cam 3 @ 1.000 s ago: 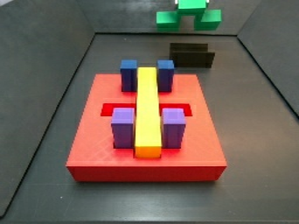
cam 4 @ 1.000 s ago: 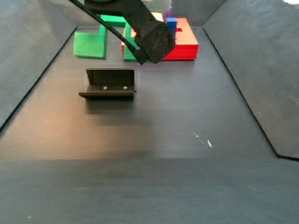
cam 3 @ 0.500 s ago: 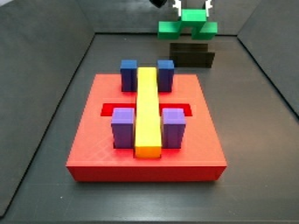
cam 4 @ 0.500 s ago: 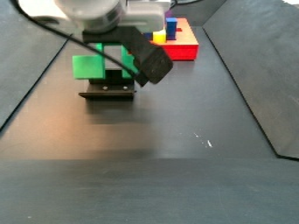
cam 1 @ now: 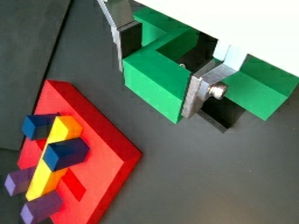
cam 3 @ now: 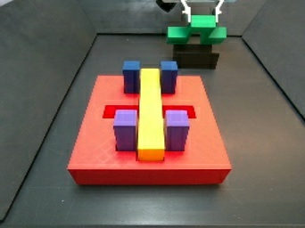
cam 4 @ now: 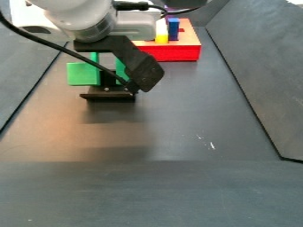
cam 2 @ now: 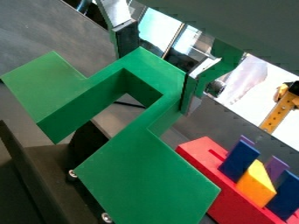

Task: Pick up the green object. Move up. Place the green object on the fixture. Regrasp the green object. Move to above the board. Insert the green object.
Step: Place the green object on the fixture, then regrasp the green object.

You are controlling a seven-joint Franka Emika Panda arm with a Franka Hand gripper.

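Note:
My gripper (cam 1: pixel 163 63) is shut on the green object (cam 1: pixel 156 83), with a silver finger on each side of its middle lobe. It shows the same in a wrist view (cam 2: pixel 162 61), where the green object (cam 2: pixel 122 118) fills the frame. In a side view the gripper (cam 3: pixel 202 20) holds the green object (cam 3: pixel 197 34) just above the dark fixture (cam 3: pixel 197 59) at the far end. In a side view the green object (cam 4: pixel 83 73) is held low over the fixture (cam 4: pixel 109 94), partly hidden by the wrist. I cannot tell whether they touch.
The red board (cam 3: pixel 119 151) lies in the near middle with a long yellow bar (cam 3: pixel 150 111), blue blocks (cam 3: pixel 131 69) and purple blocks (cam 3: pixel 125 129). It also shows in a side view (cam 4: pixel 183 51) and in a wrist view (cam 1: pixel 93 144). Grey walls ring the floor.
The gripper has come down with the green object, from high above the fixture to right over it. The board and its blocks have not moved.

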